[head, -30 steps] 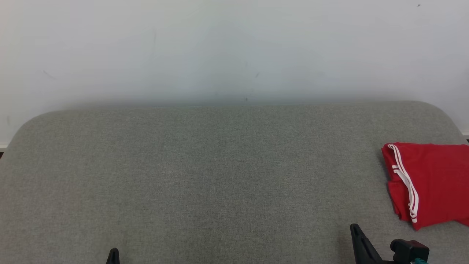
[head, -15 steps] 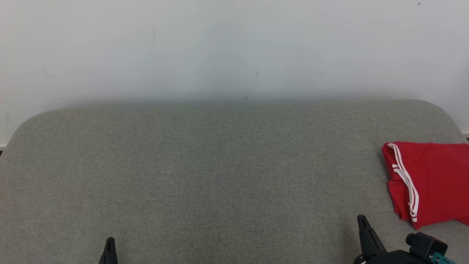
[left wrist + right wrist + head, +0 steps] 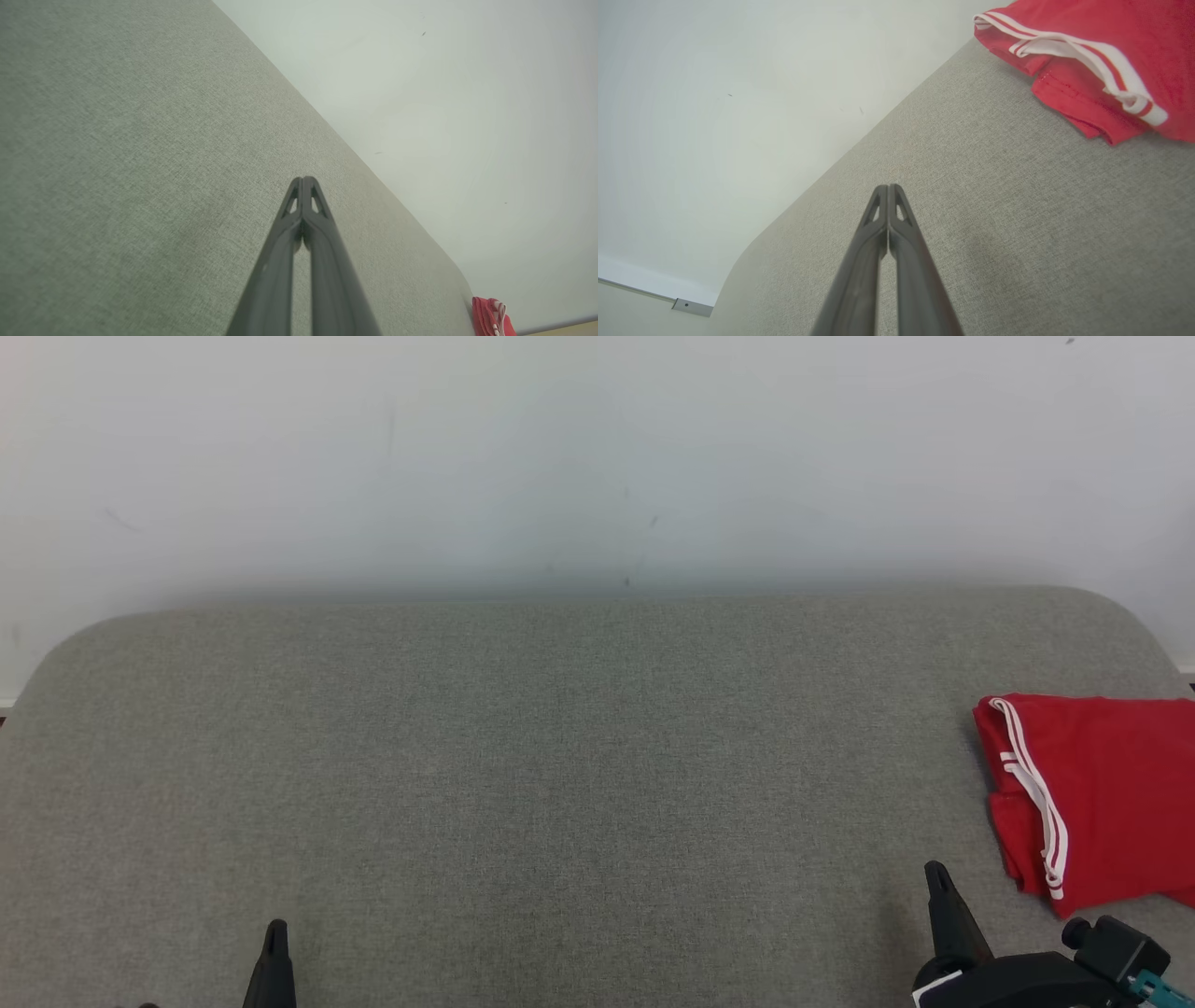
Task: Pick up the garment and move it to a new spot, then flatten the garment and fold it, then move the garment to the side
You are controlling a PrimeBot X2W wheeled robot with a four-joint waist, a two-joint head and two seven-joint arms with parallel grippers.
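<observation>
Head view: the long dark left fingers point(image 3: 274, 957) stand pressed together, empty, at the near edge of the grey fabric-covered table point(image 3: 560, 756). The dark right fingers point(image 3: 943, 905), likewise closed on nothing, stand near its near right corner, and the folded red garment with white stripes point(image 3: 1102, 793) lies at the right edge just beyond them. The task looks nearly done, so the risk is the right fingers swinging rightwards and snagging the striped hem, since only bare fabric lies between; a pale wall point(image 3: 560, 448) backs the far edge.
</observation>
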